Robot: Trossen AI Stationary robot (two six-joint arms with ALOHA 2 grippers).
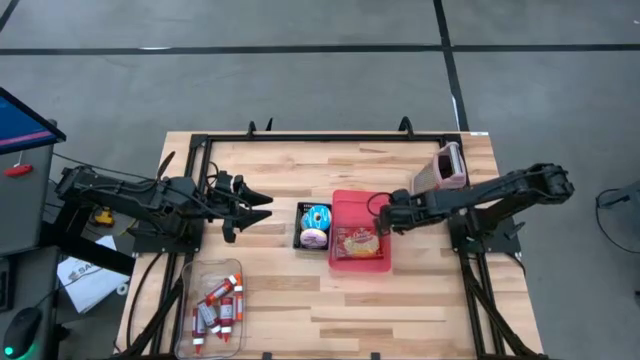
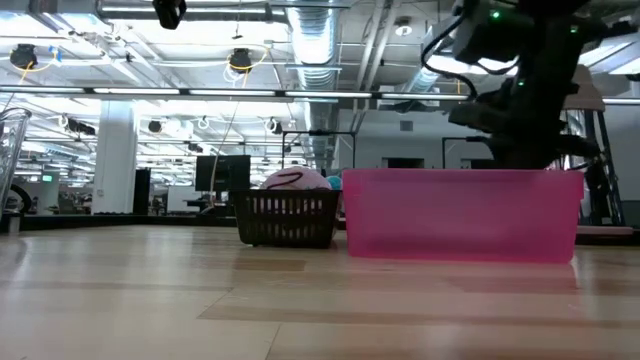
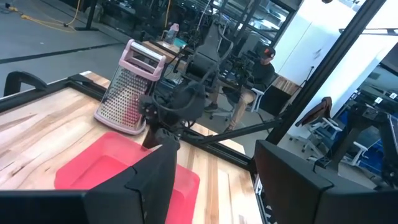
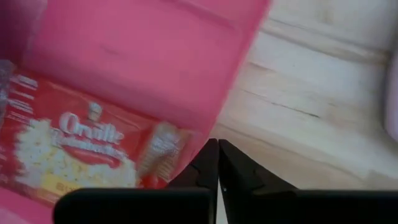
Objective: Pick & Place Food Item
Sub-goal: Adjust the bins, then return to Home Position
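Wooden tabletop (image 1: 420,290) carries everything. Pink bin (image 1: 361,232) sits at mid-table, slightly toward the right edge; a red popcorn packet (image 1: 360,242) lies flat inside it, at the end nearer the front edge. This packet is judged to be the food item of the task, already placed in the bin. Black basket (image 1: 314,226) stands just beside the bin on its left and holds a blue-and-white round item and a pink-white one; it probably serves as the source of food items. Clear tray (image 1: 214,305) with small red-and-white tubes rests near the front-left corner. Metal grater (image 1: 447,168) with pink handle stands near the back-right corner, well apart from the work.

Right gripper (image 1: 381,213) hangs over the bin's right rim, fingers (image 4: 205,167) clenched together, empty. Left gripper (image 1: 262,207) waits left of the basket, pointing level, jaws partly parted, grasping nothing.
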